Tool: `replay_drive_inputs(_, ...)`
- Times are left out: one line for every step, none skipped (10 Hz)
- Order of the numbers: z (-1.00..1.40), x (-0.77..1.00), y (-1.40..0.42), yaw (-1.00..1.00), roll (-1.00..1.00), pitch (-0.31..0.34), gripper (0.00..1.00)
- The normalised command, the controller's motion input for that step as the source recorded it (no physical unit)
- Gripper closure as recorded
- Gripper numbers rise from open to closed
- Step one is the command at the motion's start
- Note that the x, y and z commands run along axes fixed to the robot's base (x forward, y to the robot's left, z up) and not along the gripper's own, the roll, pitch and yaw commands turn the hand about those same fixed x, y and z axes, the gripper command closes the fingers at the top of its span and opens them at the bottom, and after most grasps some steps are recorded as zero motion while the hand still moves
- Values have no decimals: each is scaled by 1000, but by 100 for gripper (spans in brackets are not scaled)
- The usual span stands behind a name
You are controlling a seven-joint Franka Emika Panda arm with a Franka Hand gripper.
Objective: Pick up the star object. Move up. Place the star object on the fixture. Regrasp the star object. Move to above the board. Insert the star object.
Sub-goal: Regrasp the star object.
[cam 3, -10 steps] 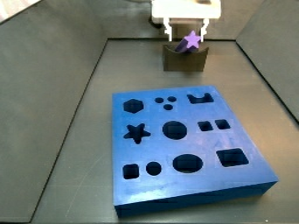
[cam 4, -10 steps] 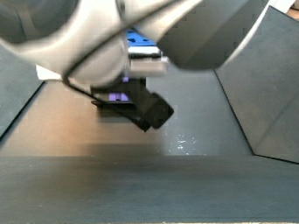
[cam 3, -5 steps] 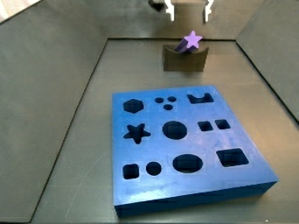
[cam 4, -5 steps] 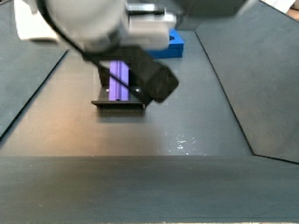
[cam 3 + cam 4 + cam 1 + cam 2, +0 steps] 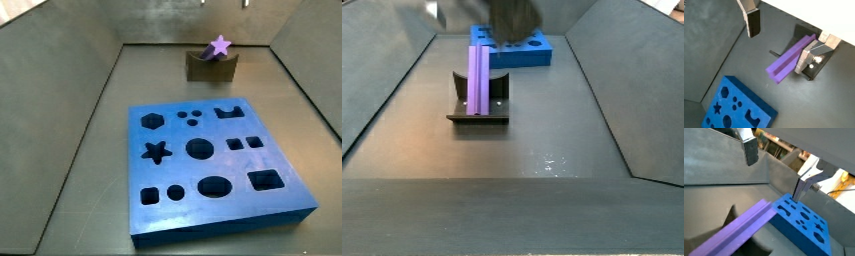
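Observation:
The star object [image 5: 219,46], a light-purple bar, lies in the notch of the olive-brown fixture [image 5: 207,68] at the far end of the floor. In a side view it shows lengthwise [image 5: 480,78] on the dark fixture [image 5: 478,117]. My gripper [image 5: 781,40] is open and empty, high above the bar [image 5: 789,61]. Its fingers [image 5: 749,150] stand wide apart in both wrist views. In a side view only its fingertips show at the top edge [image 5: 225,2]. The blue board [image 5: 221,222] lies nearer, with its star cut-out [image 5: 156,153].
Grey sloping walls [image 5: 67,110] close in the floor on both sides. The board also shows in a side view behind the fixture [image 5: 529,55] and in both wrist views [image 5: 759,106] [image 5: 791,230].
My gripper has risen straight up, almost out of both side views. The bar stays resting on the fixture.

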Motion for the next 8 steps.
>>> replay_drive_inputs(625, -59, -1000, 12, 1000, 41, 0)
replay_drive_inputs(433, -52, -990, 12, 1000, 38, 0)
replay_drive_inputs(320, -43, -861, 12, 1000, 36, 0)
replay_drive_inputs(161, -32, -584, 12, 1000, 33, 0)
replay_drive_inputs(93, -29, -372, 13, 1000, 30, 0)
replay_drive_inputs(56, -28, -158, 13, 1000, 26, 0)
replay_drive_inputs(39, -28, -43, 14, 1000, 24, 0)
replay_drive_inputs(19, -12, -39, 15, 1000, 19, 0)
